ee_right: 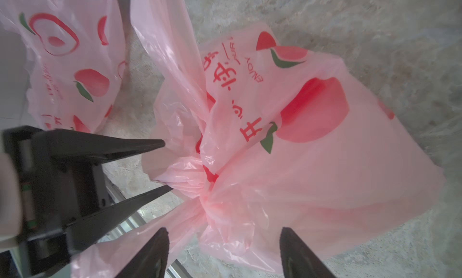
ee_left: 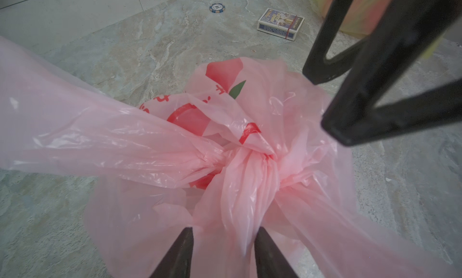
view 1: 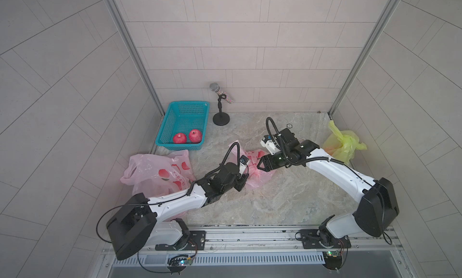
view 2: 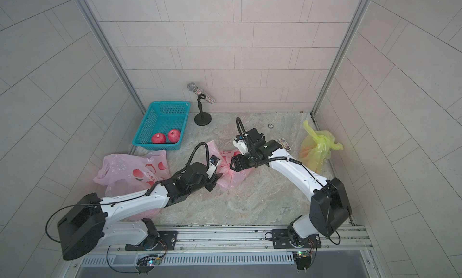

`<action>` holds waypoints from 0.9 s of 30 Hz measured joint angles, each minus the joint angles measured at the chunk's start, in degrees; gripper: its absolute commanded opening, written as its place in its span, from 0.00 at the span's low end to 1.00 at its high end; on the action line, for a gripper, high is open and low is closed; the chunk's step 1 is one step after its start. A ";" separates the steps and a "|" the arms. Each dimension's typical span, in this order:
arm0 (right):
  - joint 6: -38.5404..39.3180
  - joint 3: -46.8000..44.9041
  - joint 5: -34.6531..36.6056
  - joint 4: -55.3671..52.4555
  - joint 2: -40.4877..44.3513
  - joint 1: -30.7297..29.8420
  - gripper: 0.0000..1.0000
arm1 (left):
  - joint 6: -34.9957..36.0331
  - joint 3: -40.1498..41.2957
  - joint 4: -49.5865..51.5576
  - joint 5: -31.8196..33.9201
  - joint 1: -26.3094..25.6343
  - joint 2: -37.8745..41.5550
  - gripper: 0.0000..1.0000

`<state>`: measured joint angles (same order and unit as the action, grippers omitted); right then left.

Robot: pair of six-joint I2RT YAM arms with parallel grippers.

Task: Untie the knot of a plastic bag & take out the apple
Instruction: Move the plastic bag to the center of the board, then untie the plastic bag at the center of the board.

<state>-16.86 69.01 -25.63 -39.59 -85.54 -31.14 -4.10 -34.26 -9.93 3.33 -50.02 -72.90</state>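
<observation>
On the marble table (view 1: 287, 196), a short way out from the blue basket (view 1: 177, 146) toward the table's middle, lies the knotted pink bag (view 1: 256, 181); its knot (ee_left: 250, 156) is tied tight, one long ear stretched off sideways and a twisted strand running back toward the left gripper (ee_left: 223, 239). That gripper's jaws stand partly apart; the strand lies between the fingertips and touches one of them, but it is not pinched. The right gripper (ee_right: 225, 235) comes at the bag from the side away from the basket; its jaws are wide, the fingertips just short of the knot, and nothing is gripped between them. Red shows through the film under the knot; whether that is apple or print, I cannot tell.

Two red apples (view 1: 187, 137) sit side by side inside the basket, at its end nearer the arm bases. A second pink bag (view 1: 155, 169), slack and crumpled, lies just beside the basket on that same near side; a microphone on a stand (view 1: 221, 106) is just beside the basket along the back wall; a yellow bag (view 1: 342, 144) stands well apart from the basket, across the table. A card box (ee_left: 281, 24) and a poker chip (ee_left: 216, 7) lie beyond the knotted bag, farther from the basket than it.
</observation>
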 measured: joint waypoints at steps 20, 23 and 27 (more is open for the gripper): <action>0.59 0.50 4.02 1.27 -8.00 -0.68 0.06 | 0.20 -9.81 4.61 1.49 0.00 -12.81 0.00; 0.00 0.26 3.52 1.99 -7.69 0.70 0.01 | 0.00 -9.84 6.10 1.79 0.00 -12.28 0.00; -1.49 -2.01 1.79 2.54 -4.87 4.98 0.00 | -0.48 -9.05 7.23 3.58 0.17 -8.79 0.00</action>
<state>-18.35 67.00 -23.83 -37.06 -90.41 -26.15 -4.58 -43.31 -2.70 6.92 -49.84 -81.69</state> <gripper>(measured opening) 0.045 0.050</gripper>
